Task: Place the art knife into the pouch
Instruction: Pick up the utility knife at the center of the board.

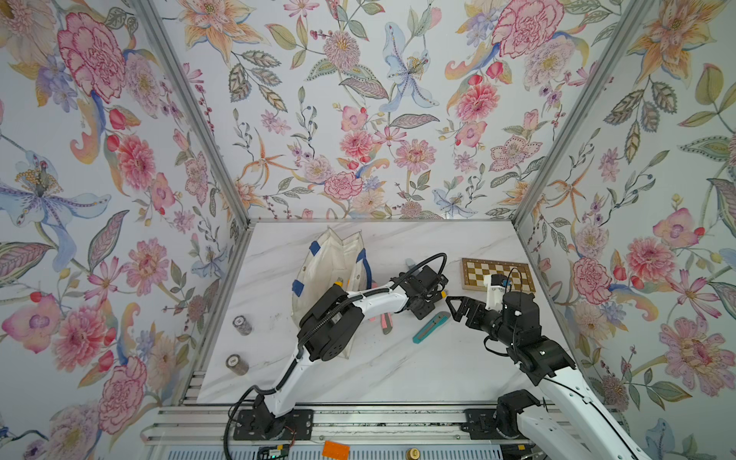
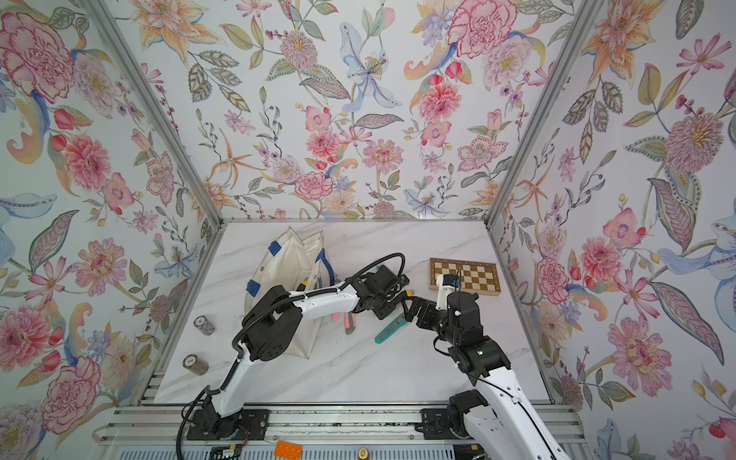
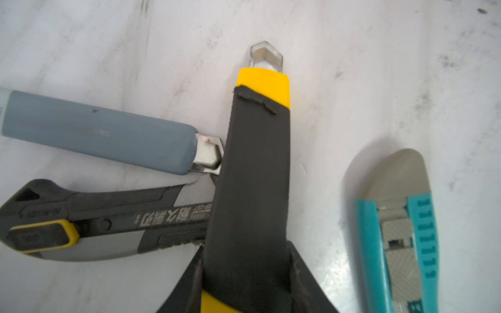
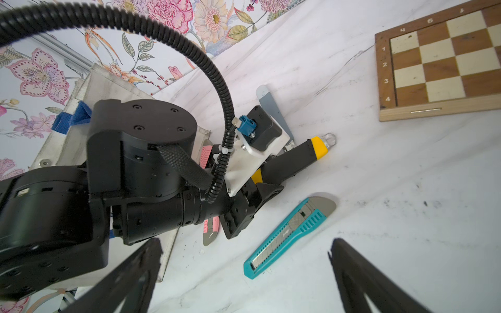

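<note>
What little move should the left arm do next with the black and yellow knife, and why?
Probably lift it straight up a little. The left pincer is closed on the black and yellow knife, which sits right by the grey knife; the pouch lies off to its left.

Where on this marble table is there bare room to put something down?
Bare: the near strip of table between the teal knife and the front rail; also the far strip behind the chessboard. Crowded: the middle, where knives cluster beside the pouch.
</note>
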Action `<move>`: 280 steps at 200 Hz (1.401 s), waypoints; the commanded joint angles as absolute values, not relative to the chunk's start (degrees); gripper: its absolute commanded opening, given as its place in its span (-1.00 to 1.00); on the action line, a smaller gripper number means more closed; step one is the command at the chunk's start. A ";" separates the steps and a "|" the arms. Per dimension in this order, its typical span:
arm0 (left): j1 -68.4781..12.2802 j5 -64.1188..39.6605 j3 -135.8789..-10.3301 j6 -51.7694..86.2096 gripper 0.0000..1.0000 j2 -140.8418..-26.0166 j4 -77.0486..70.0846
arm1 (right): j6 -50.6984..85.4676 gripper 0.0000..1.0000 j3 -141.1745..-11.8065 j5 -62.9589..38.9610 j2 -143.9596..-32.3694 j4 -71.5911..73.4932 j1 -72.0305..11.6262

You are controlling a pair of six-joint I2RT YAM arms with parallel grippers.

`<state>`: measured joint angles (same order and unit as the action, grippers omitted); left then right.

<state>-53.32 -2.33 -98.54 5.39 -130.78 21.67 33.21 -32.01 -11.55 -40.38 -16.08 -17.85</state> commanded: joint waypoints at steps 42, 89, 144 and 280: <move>-53.90 -0.62 -94.85 8.51 -0.62 -126.93 20.80 | 34.20 0.98 -31.82 -11.07 -40.52 -16.17 -16.95; -53.84 -0.01 -95.26 10.27 -0.64 -122.34 20.63 | 34.45 0.98 -31.90 -11.38 -40.56 -15.58 -16.73; -53.10 3.06 -99.46 11.46 -0.64 -118.73 24.67 | 34.22 0.98 -33.56 -14.29 -40.50 -13.75 -16.70; -45.79 8.15 -103.04 19.21 -0.63 -99.88 36.79 | 32.99 0.98 -44.69 -15.60 -51.60 -9.01 -16.74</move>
<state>-47.31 7.81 -104.29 15.64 -106.34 33.54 33.67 -42.54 -14.63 -48.77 -12.21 -17.06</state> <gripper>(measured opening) 0.406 0.992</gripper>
